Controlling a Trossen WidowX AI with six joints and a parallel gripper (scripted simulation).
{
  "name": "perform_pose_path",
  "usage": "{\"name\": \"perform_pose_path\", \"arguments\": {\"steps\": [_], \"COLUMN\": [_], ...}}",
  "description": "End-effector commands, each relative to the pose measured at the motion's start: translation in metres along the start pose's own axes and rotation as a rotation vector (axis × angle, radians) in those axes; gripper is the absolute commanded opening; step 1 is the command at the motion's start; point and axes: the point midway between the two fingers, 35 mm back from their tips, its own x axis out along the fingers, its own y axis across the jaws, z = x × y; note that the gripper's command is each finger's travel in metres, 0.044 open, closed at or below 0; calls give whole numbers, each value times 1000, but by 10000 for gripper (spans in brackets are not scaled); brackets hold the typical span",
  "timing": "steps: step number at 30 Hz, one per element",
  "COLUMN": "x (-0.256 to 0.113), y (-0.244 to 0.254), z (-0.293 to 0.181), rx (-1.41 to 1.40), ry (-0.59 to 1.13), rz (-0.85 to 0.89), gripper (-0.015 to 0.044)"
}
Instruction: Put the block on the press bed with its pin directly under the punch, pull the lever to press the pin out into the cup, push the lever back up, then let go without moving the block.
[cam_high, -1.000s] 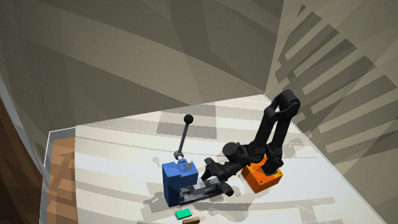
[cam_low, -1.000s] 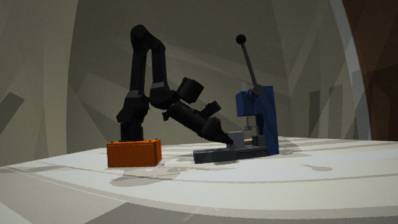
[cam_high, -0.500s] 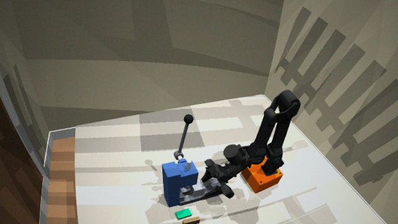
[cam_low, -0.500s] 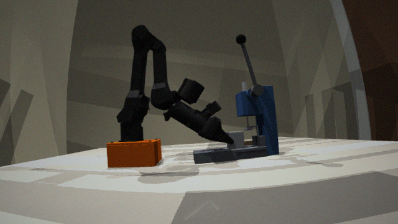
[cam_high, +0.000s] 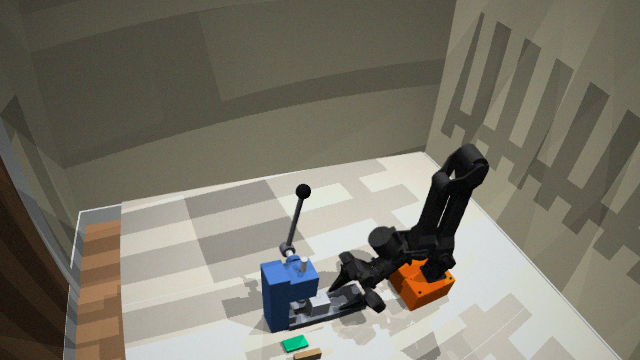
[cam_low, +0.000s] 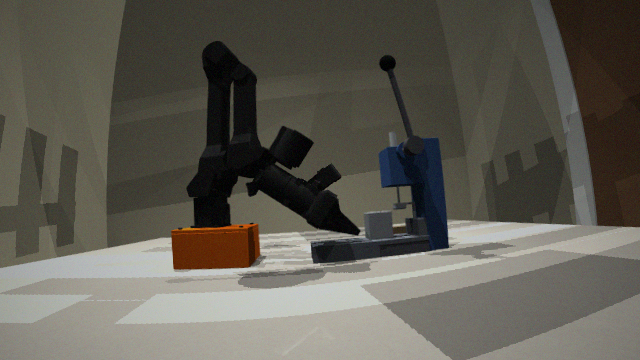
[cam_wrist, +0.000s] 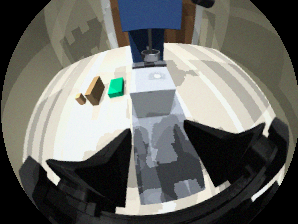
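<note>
- Nearest the top camera, a tan bar (cam_high: 307, 354) (cam_wrist: 94, 90) and a flat green block (cam_high: 295, 343) (cam_wrist: 116, 87) lie on the counter (cam_high: 190, 320) (cam_low: 250, 315), beside the press.
- Behind them, the gray block (cam_high: 320, 304) (cam_low: 378, 225) (cam_wrist: 152, 90) sits upright on the press bed (cam_high: 327, 325) (cam_low: 370, 250) (cam_wrist: 170, 185), on the arm's side of the punch (cam_low: 398, 198) (cam_wrist: 150, 54) — not beneath it. A pale round spot marks its top.
- The black gripper (cam_high: 336, 300) (cam_low: 359, 233) (cam_wrist: 157, 127) hovers low over the bed, fingers parted and grasping nothing, tips just short of the block.
- The arm's orange base (cam_high: 415, 295) (cam_low: 215, 250) stands toward the counter's right edge, as the top camera sees it.
- The blue press (cam_high: 277, 300) (cam_low: 432, 200) (cam_wrist: 150, 15) rises between the base and the counter's left edge.
- Farthest back, the raised lever (cam_high: 295, 222) (cam_low: 399, 102) points its black knob toward the far edge, well apart from the far right corner.
</note>
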Motion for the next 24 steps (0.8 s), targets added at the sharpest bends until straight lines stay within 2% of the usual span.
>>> {"name": "perform_pose_path", "arguments": {"steps": [1,20,24], "x": [0,-3,-3], "y": [0,0,0], "z": [0,0,0], "rx": [0,-5,-5], "ry": [0,-10,-10], "rz": [-1,2,2], "gripper": [300,300,195]}}
